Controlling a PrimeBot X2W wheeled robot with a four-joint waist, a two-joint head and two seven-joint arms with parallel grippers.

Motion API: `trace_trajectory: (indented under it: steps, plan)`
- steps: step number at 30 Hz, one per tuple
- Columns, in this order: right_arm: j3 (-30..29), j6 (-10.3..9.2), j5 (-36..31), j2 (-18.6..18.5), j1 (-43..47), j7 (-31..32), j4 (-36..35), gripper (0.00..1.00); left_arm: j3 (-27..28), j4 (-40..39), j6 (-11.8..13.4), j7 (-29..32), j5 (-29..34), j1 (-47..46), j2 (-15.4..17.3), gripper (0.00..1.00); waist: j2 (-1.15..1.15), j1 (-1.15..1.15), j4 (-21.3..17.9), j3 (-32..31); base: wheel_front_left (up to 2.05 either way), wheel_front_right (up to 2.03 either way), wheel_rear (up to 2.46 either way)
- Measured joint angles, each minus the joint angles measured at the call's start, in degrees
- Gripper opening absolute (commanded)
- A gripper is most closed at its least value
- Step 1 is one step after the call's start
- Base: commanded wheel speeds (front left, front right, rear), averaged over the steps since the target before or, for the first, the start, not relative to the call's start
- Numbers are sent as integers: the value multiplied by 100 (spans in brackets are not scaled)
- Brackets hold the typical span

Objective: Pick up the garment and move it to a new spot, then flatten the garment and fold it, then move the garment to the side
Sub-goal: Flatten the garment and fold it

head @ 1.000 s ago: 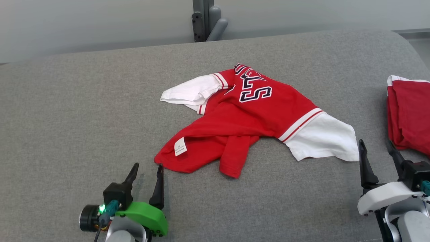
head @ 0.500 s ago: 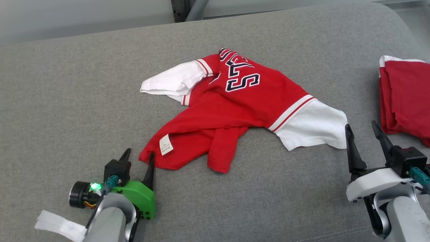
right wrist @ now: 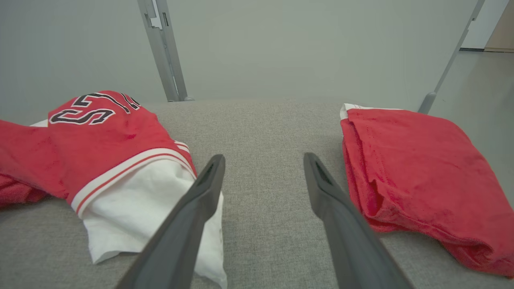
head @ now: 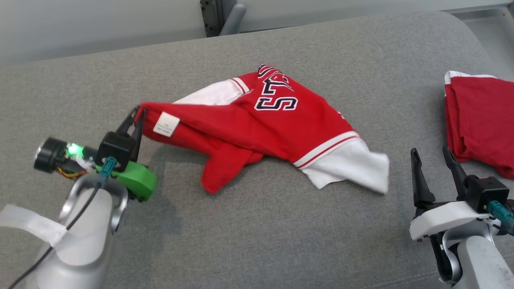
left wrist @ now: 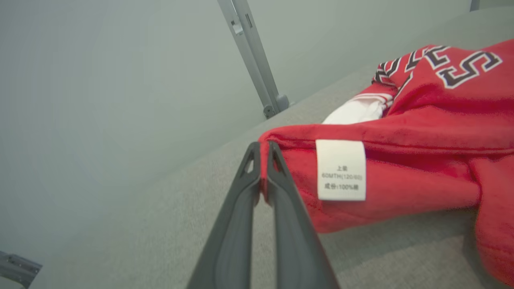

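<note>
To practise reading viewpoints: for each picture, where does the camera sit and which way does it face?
Head view: on the head, facing forward and down at the grey cushion; left gripper pinches the red jersey, right gripper open.
Left wrist view: on that wrist, along its shut fingers toward the jersey's white label.
Right wrist view: on that wrist, along its open fingers, between jersey and folded red garment.
All three share the jersey.

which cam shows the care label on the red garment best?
Left wrist view: the care label is close, facing the camera, print visible, beside the left gripper. Head view shows it small, print unreadable. Right wrist view catches the other end of the garment.
</note>
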Motion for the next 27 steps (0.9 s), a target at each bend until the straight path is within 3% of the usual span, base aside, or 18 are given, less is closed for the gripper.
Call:
trace_trajectory:
  steps: [5, 8, 15, 21, 22, 23, 24, 27]
  plan:
    - [-25, 0, 31, 126, 118, 0, 104, 100, -348, -1168, 32, -3, 433, -336, 499, 0, 0, 0, 35, -191, 0, 0, 0]
    - [-18, 0, 69, 219, 185, 0, 162, 100, -608, -1519, 86, -5, 436, 160, 701, 0, 0, 0, 55, -314, 0, 0, 0]
    - [-53, 0, 110, 260, 352, 0, 225, 100, -1013, -1081, 294, -2, 158, 1793, 602, 0, 0, 0, 93, -439, 0, 0, 0]
    - [40, -1, 124, 109, 381, 0, 245, 100, -929, -301, 538, -1, -97, 2129, 432, 0, 0, 0, 201, -486, 0, 0, 0]
    - [60, -1, 132, 101, 378, 0, 254, 100, -895, -267, 545, -1, -134, 2129, 398, 32, 0, 0, 211, -498, 0, 0, 0]
    - [89, -1, 144, 97, 374, 0, 265, 100, -836, -223, 564, -1, -194, 2129, 360, 82, 0, 0, 218, -515, 0, 0, 0]
    - [121, 0, 166, 94, 369, 0, 274, 100, -777, -203, 609, -1, -279, 2131, 323, 100, 0, 0, 223, -537, 0, 0, 0]
    - [215, 0, 188, 111, 368, 0, 288, 100, -470, -229, 800, -1, -459, 2195, 219, 100, 0, 0, 225, -629, 0, 0, 0]
